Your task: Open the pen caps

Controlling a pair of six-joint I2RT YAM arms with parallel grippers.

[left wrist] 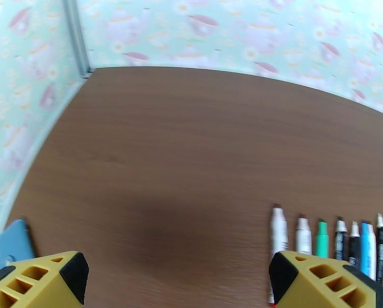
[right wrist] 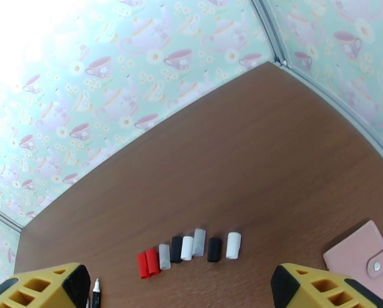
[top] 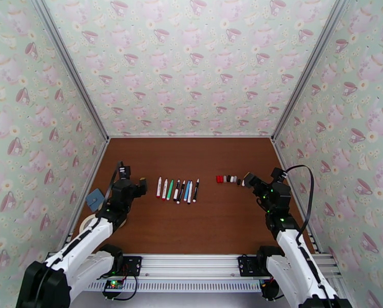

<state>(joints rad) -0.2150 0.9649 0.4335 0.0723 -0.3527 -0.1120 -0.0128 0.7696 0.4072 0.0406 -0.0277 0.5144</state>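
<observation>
Top: pens [top: 177, 190] lie side by side in a neat row mid-table [top: 202, 227]. Caps [top: 228, 178] are off and sit in their own short row right of the pens, clearly apart from them. Left gripper [top: 140, 187] is just left of the pens, low over the table, touching nothing. Right gripper [top: 251, 180] is right of the pens, at the far end of the cap row. I can't judge the jaw gap on either from up here. Blue pad [top: 94, 198] and tape roll [top: 89, 222] are well left of the pens, by the wall.

Left wrist: fingers [left wrist: 63, 278] stand wide apart with only bare table between them. The pens [left wrist: 322, 242] are just beyond the right-hand finger, which hides their near ends. Their nibs are bare. The blue pad [left wrist: 14, 245] is at the edge opposite the pens.

Right wrist: fingers [right wrist: 314, 286] are wide apart and hold nothing. The caps [right wrist: 191, 250] lie ahead, between the two fingers. They are red, grey, black and white, packed side by side, with the last two slightly spaced. One pen nib [right wrist: 95, 289] pokes in beside the left-hand finger. A pink wallet [right wrist: 363, 257] lies beyond the caps on the side away from the pens, near the right-hand finger.
</observation>
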